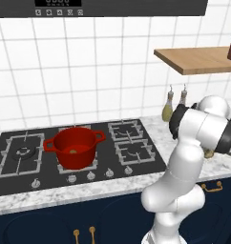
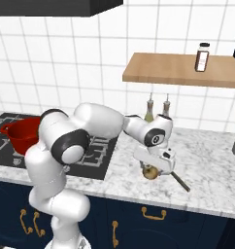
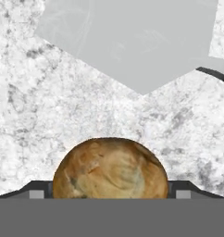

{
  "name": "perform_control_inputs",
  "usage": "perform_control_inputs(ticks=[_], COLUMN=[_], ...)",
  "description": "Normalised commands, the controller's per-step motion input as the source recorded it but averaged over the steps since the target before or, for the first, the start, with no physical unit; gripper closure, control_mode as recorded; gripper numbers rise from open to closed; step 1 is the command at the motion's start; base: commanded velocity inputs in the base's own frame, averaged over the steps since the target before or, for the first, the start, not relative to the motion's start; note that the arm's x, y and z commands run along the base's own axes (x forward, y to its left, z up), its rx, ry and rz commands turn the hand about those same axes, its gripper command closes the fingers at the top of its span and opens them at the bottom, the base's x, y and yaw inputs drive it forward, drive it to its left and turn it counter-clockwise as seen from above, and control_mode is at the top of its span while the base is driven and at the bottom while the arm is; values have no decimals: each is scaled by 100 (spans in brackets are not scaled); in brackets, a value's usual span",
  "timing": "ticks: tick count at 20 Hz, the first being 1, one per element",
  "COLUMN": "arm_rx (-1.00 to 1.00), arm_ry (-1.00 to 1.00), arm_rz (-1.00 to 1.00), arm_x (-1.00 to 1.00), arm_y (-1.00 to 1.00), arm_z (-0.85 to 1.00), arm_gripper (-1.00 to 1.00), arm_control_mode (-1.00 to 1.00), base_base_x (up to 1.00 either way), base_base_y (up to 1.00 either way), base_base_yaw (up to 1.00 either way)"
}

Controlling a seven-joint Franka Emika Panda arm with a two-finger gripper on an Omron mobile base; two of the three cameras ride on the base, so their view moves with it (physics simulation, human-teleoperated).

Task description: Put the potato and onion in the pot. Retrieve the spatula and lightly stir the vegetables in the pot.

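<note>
Brown round vegetable (image 3: 109, 169) lies on the marble counter (image 2: 211, 160), right of the stove (image 1: 136, 152) and well apart from the pot (image 1: 74, 143). Mottled skin suggests the potato; an onion cannot be ruled out.

Gripper (image 3: 109, 190) is low over it, jaws spread wide, one fingertip (image 3: 37, 190) on each side. Nothing is grasped. Whether the pads touch the skin cannot be told.

Pot sits on the middle burner of the stove. One small tan lump (image 1: 73, 151) lies at its bottom, judged to be the other vegetable, too small to name.

Step in hand, as judged: pick up the vegetable on the counter.
- Keep the fingers level with its widest part; a round skin will squirt out if pinched high.
- Close evenly, lift straight up before swinging left.
- Clear the near pot rim and handle; release low inside the pot.

Spatula (image 2: 180, 181), by its dark handle, lies on the counter just beside the vegetable, toward the right.

Counts: 1 pot, 1 vegetable on the counter, 1 lump in the pot, 1 spatula, 5 stove knobs, 2 bottles at the wall (image 2: 149, 109), 1 shelf (image 2: 177, 68) with 1 jar (image 2: 203, 57).
</note>
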Motion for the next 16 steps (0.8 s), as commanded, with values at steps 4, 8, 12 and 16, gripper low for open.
perform_control_inputs(ticks=[4, 8, 12, 16], arm_rx=[1, 0, 0, -6], arm_ry=[-21, -21, -43, -34], arm_rz=[0, 3, 0, 0], arm_x=[-62, -72, -49, -28], arm_y=[35, 74, 100, 100], arm_z=[100, 100, 95, 88], arm_gripper=[100, 100, 100, 100], arm_control_mode=[-100, -100, -100, -100], base_base_x=[0, 0, 0, 0], base_base_y=[0, 0, 0, 0], base_base_yaw=[0, 0, 0, 0])
